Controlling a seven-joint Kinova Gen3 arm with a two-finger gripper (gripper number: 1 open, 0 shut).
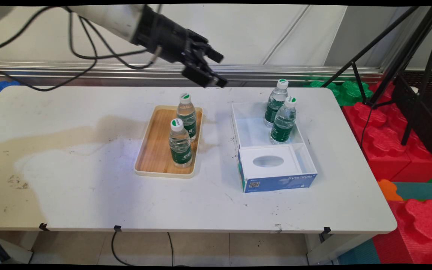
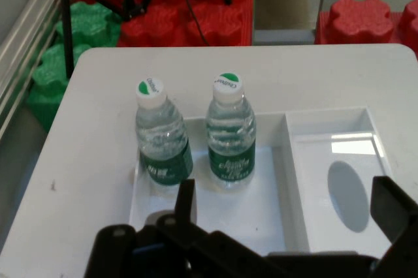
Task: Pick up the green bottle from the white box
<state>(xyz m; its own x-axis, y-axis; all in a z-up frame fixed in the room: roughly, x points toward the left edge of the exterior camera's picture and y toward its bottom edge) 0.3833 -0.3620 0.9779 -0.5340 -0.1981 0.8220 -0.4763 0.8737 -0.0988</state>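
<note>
The black two-finger gripper point(image 1: 211, 69) hangs high over the white counter point(image 1: 88, 180), its fingers point(image 2: 185, 203) spread wide and holding nothing. Below and beyond them stand two clear green-labelled water bottles point(image 2: 230, 133) in the open white box point(image 1: 261, 129); its blue-fronted end carries a white insert with an oval hole. Beside the box, a wooden tray point(image 1: 156, 150) bears two like bottles point(image 1: 180, 143). Bare counter lies between tray and box.
</note>
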